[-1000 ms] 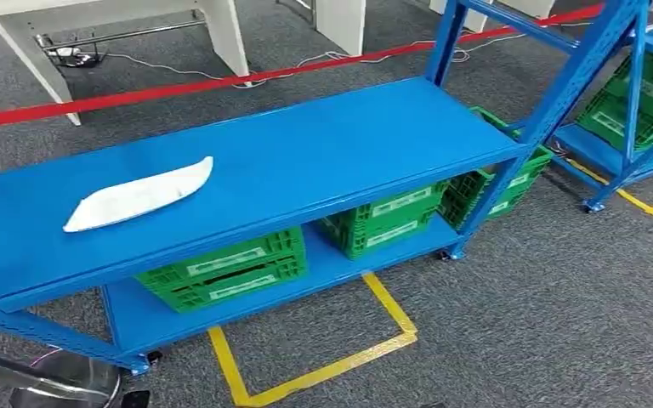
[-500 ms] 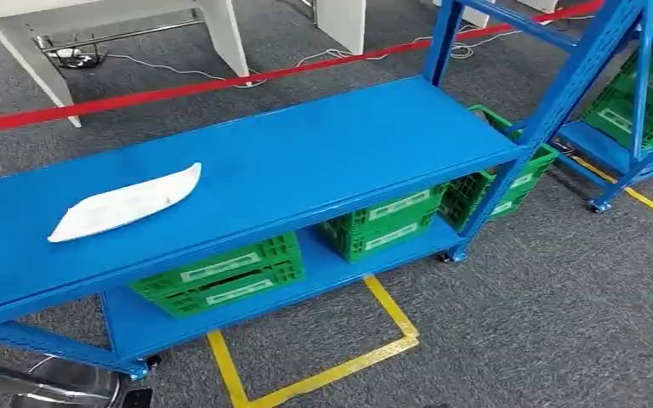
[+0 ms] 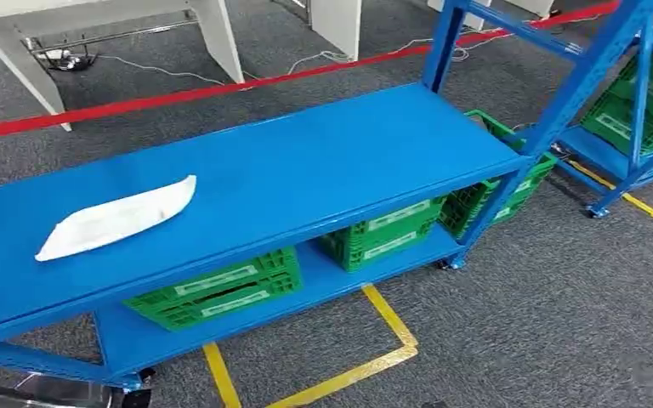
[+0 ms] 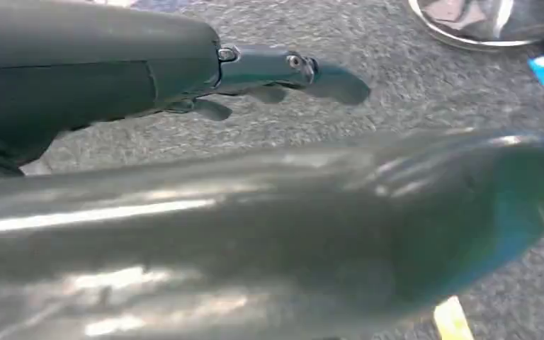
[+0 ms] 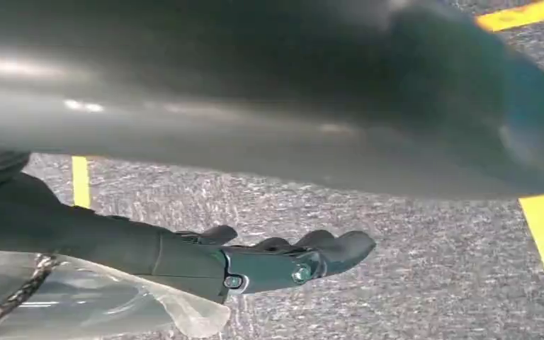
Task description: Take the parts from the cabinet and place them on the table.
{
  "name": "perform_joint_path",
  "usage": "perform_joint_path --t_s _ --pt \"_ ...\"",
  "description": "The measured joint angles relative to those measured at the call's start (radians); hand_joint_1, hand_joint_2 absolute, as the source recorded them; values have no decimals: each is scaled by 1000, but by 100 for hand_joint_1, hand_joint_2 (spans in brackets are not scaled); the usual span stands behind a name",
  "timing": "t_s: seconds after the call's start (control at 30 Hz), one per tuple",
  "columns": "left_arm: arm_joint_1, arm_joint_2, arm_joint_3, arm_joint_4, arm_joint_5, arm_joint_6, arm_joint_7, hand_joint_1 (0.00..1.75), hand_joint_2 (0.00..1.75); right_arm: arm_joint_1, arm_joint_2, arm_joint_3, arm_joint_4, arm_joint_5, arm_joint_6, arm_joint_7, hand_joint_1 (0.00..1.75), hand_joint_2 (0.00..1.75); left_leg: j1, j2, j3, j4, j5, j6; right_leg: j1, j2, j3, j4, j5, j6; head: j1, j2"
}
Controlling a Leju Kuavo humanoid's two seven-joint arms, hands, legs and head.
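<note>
Your left hand (image 4: 269, 78) hangs over the carpet, fingers loosely stretched out and holding nothing; your right hand (image 5: 276, 258) hangs the same way, empty. Ahead and above them, the white part (image 3: 117, 218) lies flat on the blue shelf (image 3: 323, 161), toward its left end, its long axis along the shelf, so your left hand looks the nearer

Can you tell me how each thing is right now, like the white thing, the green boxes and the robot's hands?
white part: lying flat on the blue shelf, untouched.
green crates: sitting on the lower shelf.
left hand: empty, over the carpet.
right hand: empty, over the carpet.
</note>
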Motion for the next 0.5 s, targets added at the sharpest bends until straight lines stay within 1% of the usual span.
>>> perform_joint_path --t_s 0.03,0.07,0.13,0.17,0.2,0.23,0.27,0.3,0.33,0.37,0.4,0.43,0.47,0.5 --pt "1 0 1 0 0 0 0 0 0 1 0 0 0 0 2 -1 0 0 2 1 12 -5 -1 4 0 0 -10 21 -13 2 1 0" --pt "-1 0 2 0 0 0 0 0 0 0 0 0 0 0 2 -1 0 0 2 1 18 -6 -4 9 -1 -1 -38 72 -32 5 5 0" --pt "-2 -3 2 0 0 1 0 0 0 -1 0 0 0 0 1 0 0 0 2 1 23 -5 -9 12 -3 0 -135 221 -84 13 5 0" --pt "-3 -3 2 0 0 2 0 0 0 1 0 0 0 0 1 0 0 0 2 1 27 -5 -15 12 -3 -1 -180 276 -110 16 6 0" --pt "-2 -3 2 0 -2 2 1 0 0 3 0 0 0 1 2 0 0 0 3 1 34 -5 -21 11 -4 -1 -203 289 -110 17 7 0" --pt "-1 -3 2 0 -6 2 2 0 0 4 0 0 0 1 2 0 0 0 4 0 44 -5 -28 10 -8 -1 -206 257 -79 21 5 0" --pt "-1 -3 2 0 -6 1 3 0 0 4 -3 0 0 2 2 0 0 0 5 0 55 -5 -36 7 -10 -2 -190 196 -26 23 6 0" --pt "-1 -3 3 0 -8 -1 4 0 0 3 -3 0 0 2 2 0 0 0 8 -1 68 -5 -45 2 -13 -3 -161 107 44 23 6 0" --pt "-1 -3 3 0 -9 -5 3 0 0 3 -4 0 0 2 3 0 0 0 7 0 75 -5 -55 -6 -16 -6 -138 28 102 25 7 0" --pt "-4 -2 3 0 -10 -9 3 0 0 2 -4 0 1 2 8 1 0 0 5 0 80 2 -61 -13 -9 -7 -147 30 71 17 11 0" --pt "-6 -2 3 0 -11 -13 0 0 0 -2 -4 0 1 2 8 0 0 0 4 -1 73 1 -65 -19 -7 -9 -141 32 67 -5 11 0" --pt "-5 -2 3 0 -12 -16 -1 0 0 1 -4 0 0 1 8 0 0 0 3 1 76 1 -69 -24 -7 -5 -138 32 89 -13 7 0" --pt "-5 -2 3 0 -12 -16 -2 0 0 2 -5 0 0 1 8 0 0 0 4 1 82 2 -68 -26 -5 -6 -137 32 87 -19 9 0" --pt "-5 -2 3 0 -13 -16 -2 0 0 4 -5 0 0 0 13 0 0 0 5 1 83 -1 -71 -30 -8 -4 -129 31 90 -25 9 0"
